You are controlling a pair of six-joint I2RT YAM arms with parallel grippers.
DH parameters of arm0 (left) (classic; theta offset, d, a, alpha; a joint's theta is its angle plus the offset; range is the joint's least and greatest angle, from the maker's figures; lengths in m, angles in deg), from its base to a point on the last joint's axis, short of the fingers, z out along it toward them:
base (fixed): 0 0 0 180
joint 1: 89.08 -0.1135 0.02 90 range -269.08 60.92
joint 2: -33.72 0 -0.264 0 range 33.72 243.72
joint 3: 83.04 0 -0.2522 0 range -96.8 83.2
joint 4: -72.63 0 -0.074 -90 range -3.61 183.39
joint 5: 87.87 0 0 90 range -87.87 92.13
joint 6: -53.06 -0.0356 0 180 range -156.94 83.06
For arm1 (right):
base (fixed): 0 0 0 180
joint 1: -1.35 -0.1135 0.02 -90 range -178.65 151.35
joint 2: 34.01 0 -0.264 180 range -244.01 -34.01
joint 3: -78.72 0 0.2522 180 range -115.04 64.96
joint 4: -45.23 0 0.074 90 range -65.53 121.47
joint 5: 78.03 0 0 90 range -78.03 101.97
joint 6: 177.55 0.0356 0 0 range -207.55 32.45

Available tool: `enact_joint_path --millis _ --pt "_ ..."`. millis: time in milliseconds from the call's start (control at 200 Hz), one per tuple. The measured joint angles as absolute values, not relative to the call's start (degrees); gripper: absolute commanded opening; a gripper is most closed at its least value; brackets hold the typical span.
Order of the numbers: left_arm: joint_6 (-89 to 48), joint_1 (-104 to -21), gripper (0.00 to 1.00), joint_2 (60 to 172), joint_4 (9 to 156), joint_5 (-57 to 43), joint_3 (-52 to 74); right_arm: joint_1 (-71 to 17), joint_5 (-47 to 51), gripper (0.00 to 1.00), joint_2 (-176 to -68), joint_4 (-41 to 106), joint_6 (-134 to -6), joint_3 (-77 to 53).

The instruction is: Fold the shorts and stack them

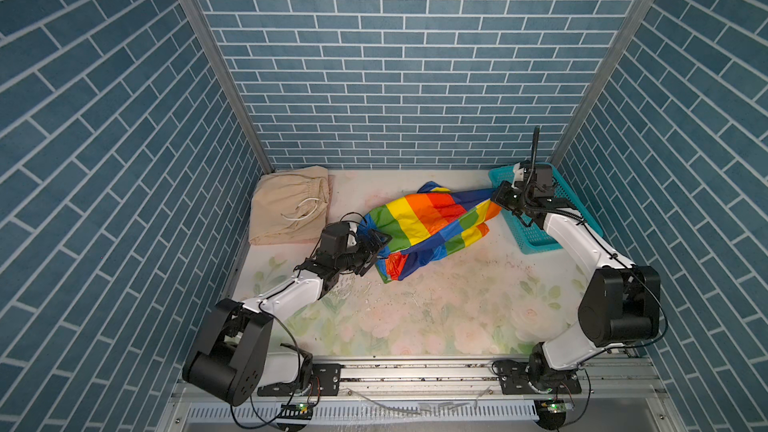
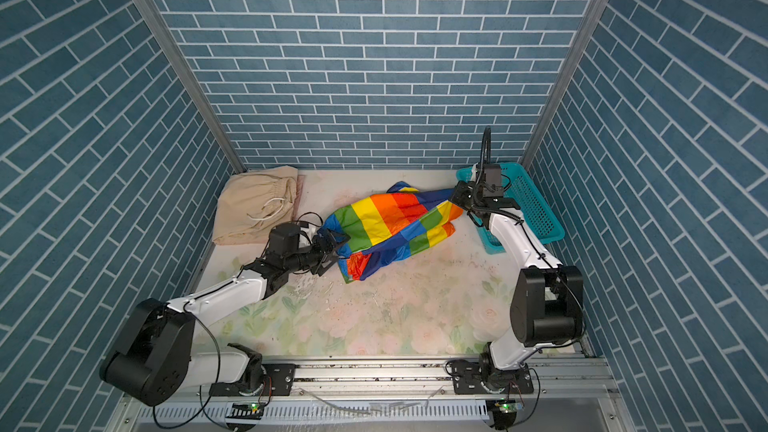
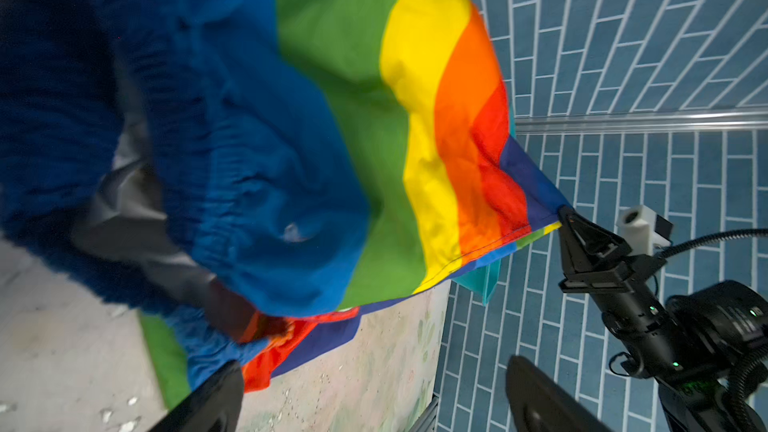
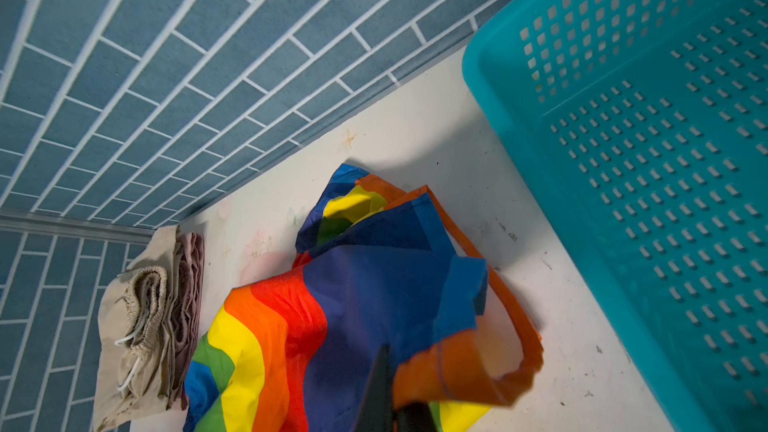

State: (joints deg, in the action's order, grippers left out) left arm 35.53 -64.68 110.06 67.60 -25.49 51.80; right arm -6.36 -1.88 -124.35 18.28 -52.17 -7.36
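Left gripper spread wide, just beside rainbow shorts waistband; right gripper pinching opposite corner.

- Basket — teal perforated plastic, in the far corner on my right, close to the back wall.
- Table — pale floral print; I note the surface is scuffed.
- Debris — dark specks and small white flakes scattered near the middle.
- Walls — blue brick pattern on three sides around me.
- Posts — aluminium, one at each back corner.
- Front rail — aluminium, along the near edge, with a slotted white duct just below it.
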Motion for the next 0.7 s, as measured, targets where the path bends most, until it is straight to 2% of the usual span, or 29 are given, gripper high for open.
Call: enact_joint_path --millis 315,500,695 --pt "54.1 -50.4 0.99 123.7 41.7 -10.3 51.1 -6.4 -2.8 0.0 -121.8 21.3 -49.9 -5.7" --pt "59.9 -48.4 0.99 133.8 31.6 -1.9 51.4 -6.4 -2.8 0.0 -119.4 21.2 -49.9 -4.1" --pt "62.0 -48.6 0.88 138.3 25.6 4.2 53.2 -6.4 -2.6 0.0 -117.3 20.9 -50.1 -3.9"
